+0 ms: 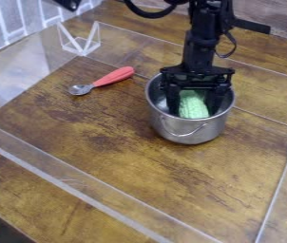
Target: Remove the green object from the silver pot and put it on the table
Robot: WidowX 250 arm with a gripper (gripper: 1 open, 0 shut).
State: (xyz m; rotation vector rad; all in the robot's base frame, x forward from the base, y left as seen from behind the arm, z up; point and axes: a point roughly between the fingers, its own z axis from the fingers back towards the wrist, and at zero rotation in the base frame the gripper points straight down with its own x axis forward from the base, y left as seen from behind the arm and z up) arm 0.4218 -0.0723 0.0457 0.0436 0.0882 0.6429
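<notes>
Single view only; no second view to share any part of scene. Camera set above table (95,142), looking obliquely down across planks toward far side. Distance moderate: whole silver pot (191,128) in frame, right of centre, with table around it. View high enough to see into pot over near rim. Spoon (103,81) in far left part of view. Clear wall (76,195) crosses near left.

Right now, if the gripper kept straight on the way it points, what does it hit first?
Likely the green object inside the silver pot; the open gripper points down at it, though depth is unclear from this view.
</notes>
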